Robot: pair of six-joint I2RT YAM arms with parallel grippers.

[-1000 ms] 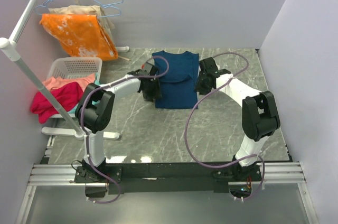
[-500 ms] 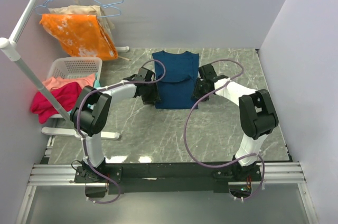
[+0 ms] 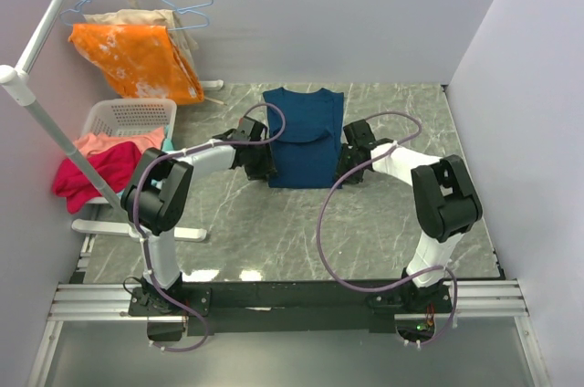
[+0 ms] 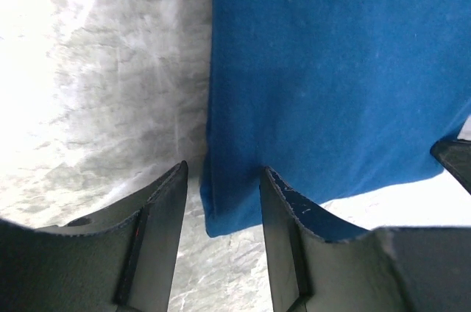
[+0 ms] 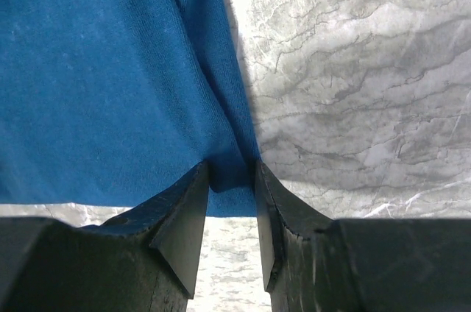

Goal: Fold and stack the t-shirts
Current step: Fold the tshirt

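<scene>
The right claw (image 5: 232,168) is closing on a bunched ridge of blue cloth. That is the near right corner of the t-shirt (image 3: 306,136), at about 4 o'clock on the garment as seen from above.

The left claw (image 4: 223,172) stands with its jaws apart, astride the shirt's left edge just above the 8 o'clock corner. The cloth lies loose in the gap and a sliver of table shows beside it, so nothing is pinched there yet.

The shirt lies flat toward 12 o'clock on the marble-patterned table (image 3: 274,223). Its sides are folded in to a narrow rectangle, the neck points away from the arms and a flap crosses the middle (no print is visible on the upturned side).

A white basket (image 3: 128,115) of red and pink clothes sits at the table's 9 o'clock. An orange garment (image 3: 137,58) hangs behind it, near 10 o'clock.

The hem-to-collar fold appears to be the next step, and the main risk is lopsidedness. If the arms rise while only the right corner is held, the hem would skew and drag the tucked sides open. The right pinch may also catch only the upper layer, in which case the lower one would stay on the table.
</scene>
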